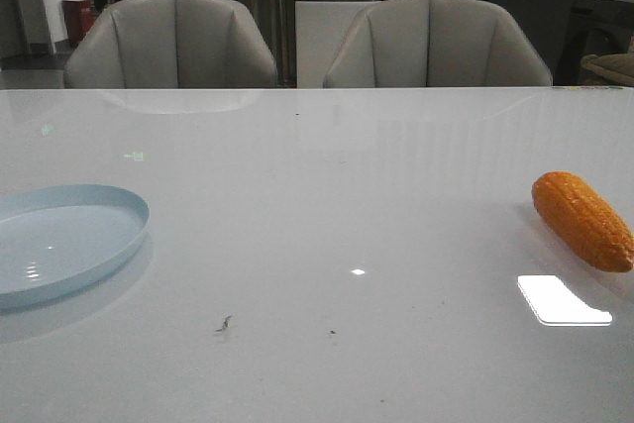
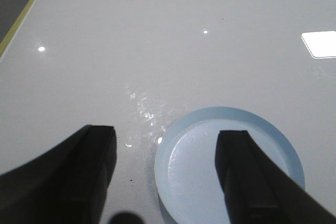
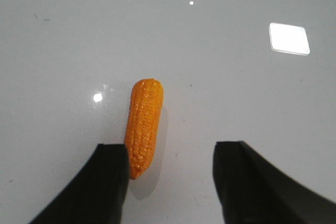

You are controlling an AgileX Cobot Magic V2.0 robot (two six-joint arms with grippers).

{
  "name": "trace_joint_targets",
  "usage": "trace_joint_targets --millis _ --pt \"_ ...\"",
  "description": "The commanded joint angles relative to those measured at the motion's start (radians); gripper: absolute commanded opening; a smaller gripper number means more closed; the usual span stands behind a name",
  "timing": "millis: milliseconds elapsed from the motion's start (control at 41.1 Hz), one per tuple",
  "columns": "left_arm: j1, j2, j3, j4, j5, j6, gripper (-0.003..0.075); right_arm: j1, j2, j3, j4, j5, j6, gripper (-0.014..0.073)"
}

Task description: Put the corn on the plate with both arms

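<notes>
The orange-yellow corn (image 1: 581, 220) lies on the white table at the right edge of the front view. The pale blue plate (image 1: 61, 241) sits at the left edge, with nothing on it. Neither gripper shows in the front view. In the right wrist view my right gripper (image 3: 170, 153) is open above the table. The corn (image 3: 144, 126) lies lengthwise beside one finger (image 3: 107, 182), its tapered end close to that fingertip. In the left wrist view my left gripper (image 2: 167, 140) is open and empty above the plate (image 2: 199, 161), one finger over the plate, the other over the table.
Two grey chairs (image 1: 170, 42) stand behind the table's far edge. Bright light reflections (image 1: 563, 301) lie on the glossy tabletop near the corn. A table edge with a yellow strip (image 2: 23, 17) shows in the left wrist view.
</notes>
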Motion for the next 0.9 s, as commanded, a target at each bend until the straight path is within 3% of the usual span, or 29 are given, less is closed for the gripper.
trace_joint_targets --millis 0,316,559,875 --pt "-0.001 -0.006 -0.033 -0.01 -0.067 -0.004 0.047 0.0 0.015 -0.034 -0.003 -0.048 0.004 0.053" --pt "0.001 0.103 -0.094 0.005 0.067 -0.004 0.0451 0.0 0.057 -0.034 0.004 -0.032 0.004 0.0528" --pt "0.001 0.395 -0.373 0.005 0.371 -0.009 0.045 0.0 0.057 -0.034 0.008 -0.03 0.004 0.0528" --pt "0.064 0.716 -0.587 0.005 0.482 -0.169 0.045 0.0 0.057 -0.034 0.009 0.02 0.004 0.0531"
